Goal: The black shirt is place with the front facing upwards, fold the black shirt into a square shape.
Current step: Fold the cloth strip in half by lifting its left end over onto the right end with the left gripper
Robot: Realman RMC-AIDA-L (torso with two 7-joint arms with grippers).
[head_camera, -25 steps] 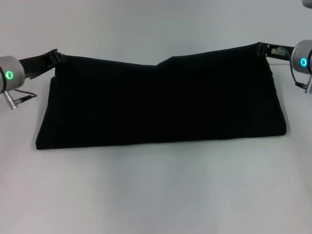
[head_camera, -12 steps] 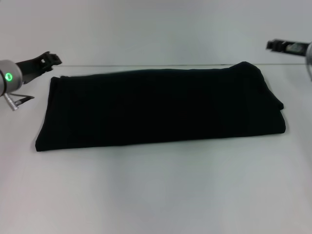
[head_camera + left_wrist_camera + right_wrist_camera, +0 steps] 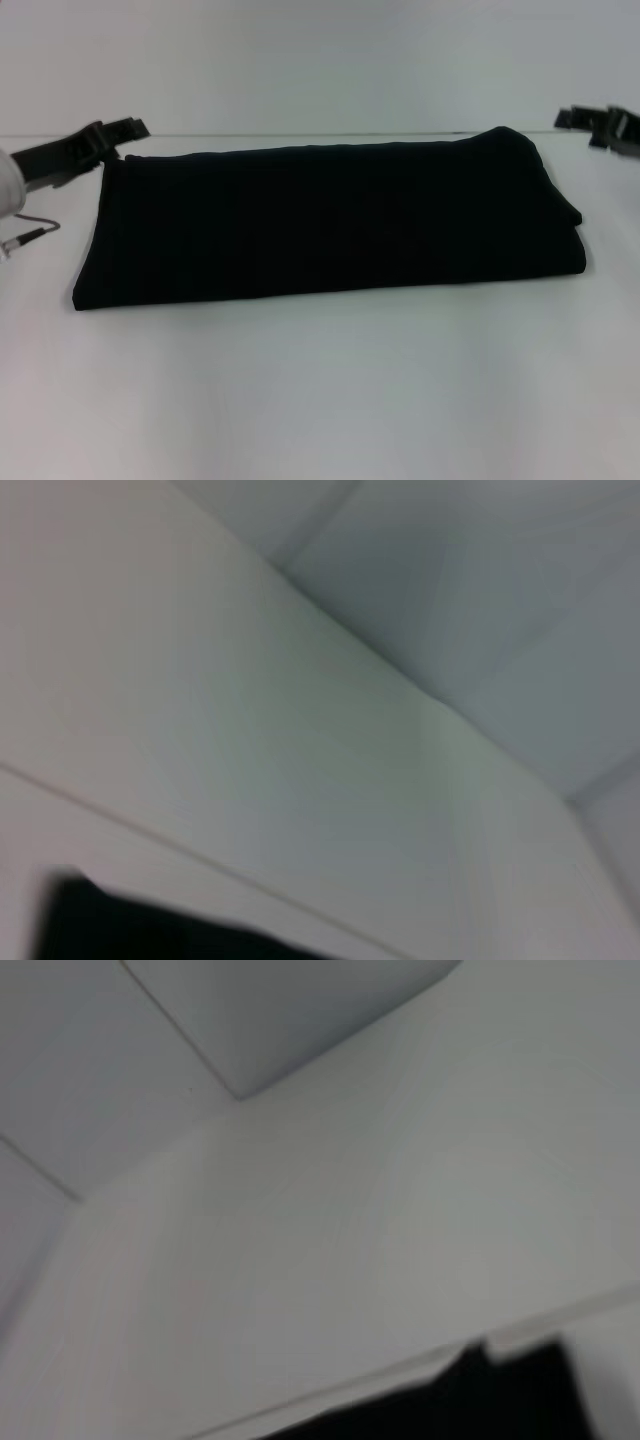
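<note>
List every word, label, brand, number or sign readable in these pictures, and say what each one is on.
None can be read.
The black shirt lies folded into a long band on the table; no lettering or neck label shows on its visible surface.
The left end effector and the right end effector show no readable marking.
Both wrist views show only plain pale surfaces and a bit of black fabric, with no text.
</note>
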